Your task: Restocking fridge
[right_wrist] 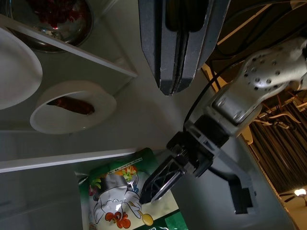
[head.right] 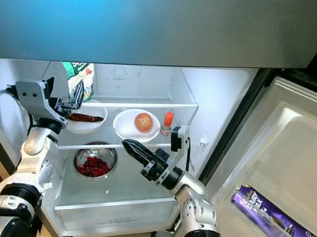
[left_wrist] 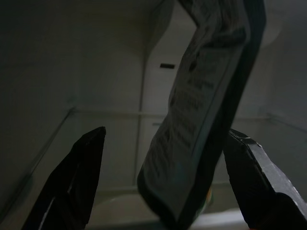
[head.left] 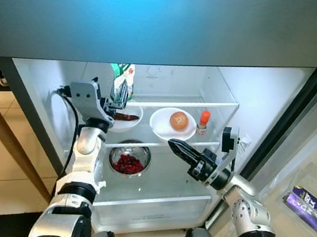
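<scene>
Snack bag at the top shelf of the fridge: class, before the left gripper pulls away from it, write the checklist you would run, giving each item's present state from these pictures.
1. Left gripper fingers apart around the snack bag: ok, the left wrist view shows a gap on both sides of the bag.
2. Bag resting on the shelf by itself: cannot tell, its bottom edge is hidden.
3. Bag upright: not ok, it looks tilted in the left wrist view.
4. Bowl with the sausage below the bag, apart from the fingers: ok.
5. Right gripper out of the way: ok, shut, in front of the plate with the onion.
6. Fridge door open: ok.
</scene>
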Controlling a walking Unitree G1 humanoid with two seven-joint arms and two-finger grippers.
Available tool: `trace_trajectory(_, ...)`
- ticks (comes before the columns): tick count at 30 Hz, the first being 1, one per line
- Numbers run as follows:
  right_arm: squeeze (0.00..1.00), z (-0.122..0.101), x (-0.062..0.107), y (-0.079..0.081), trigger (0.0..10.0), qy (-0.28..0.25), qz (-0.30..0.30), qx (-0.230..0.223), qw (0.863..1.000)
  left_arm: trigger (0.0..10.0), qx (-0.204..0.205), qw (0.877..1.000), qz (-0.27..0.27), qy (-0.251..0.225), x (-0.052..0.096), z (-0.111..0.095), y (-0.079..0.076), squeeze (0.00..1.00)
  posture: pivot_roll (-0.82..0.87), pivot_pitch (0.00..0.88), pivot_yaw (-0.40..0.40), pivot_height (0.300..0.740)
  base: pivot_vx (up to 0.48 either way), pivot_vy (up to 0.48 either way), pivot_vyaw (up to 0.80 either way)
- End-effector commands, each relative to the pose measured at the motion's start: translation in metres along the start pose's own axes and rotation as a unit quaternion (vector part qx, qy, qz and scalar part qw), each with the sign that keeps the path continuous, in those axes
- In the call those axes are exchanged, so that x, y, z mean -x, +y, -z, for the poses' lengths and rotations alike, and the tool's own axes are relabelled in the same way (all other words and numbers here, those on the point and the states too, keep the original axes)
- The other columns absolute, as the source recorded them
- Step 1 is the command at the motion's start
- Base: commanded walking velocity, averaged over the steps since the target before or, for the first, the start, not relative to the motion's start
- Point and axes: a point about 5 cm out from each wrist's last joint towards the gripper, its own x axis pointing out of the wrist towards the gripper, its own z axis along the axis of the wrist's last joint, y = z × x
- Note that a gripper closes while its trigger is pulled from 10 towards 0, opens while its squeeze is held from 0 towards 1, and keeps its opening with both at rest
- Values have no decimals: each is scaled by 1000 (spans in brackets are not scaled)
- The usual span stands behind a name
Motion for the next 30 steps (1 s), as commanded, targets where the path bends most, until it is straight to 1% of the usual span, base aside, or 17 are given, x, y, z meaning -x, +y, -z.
trace_trajectory(1,0,0,0,1,10000,1,-4,-3,1000,10000,-6,1000,-13,-4,2,0,-3,0,-101,0,-27,600,0,0,0)
trace_trajectory(4,0,1,1,1,10000,4,-3,-4,1000,10000,-18,999,-31,-6,1,-2,-5,0,-102,0,-25,600,0,0,0)
trace_trajectory(10,0,2,1,1,10000,4,-4,-4,1000,10000,-23,999,-35,-1,3,-1,-10,0,-103,0,-23,600,0,0,0)
trace_trajectory(16,0,1,1,1,10000,5,-3,-3,1000,10000,-25,999,-44,15,8,4,-17,0,-103,0,-23,600,0,0,0)
trace_trajectory(20,0,1,1,1,10000,6,-3,-3,1000,10000,-22,998,-51,23,9,6,-19,0,-104,0,-22,600,0,0,0)
trace_trajectory(30,0,3,2,1,10000,13,-2,-1,1000,10000,-1,995,-79,64,14,18,-17,0,-105,0,-22,600,0,0,0)
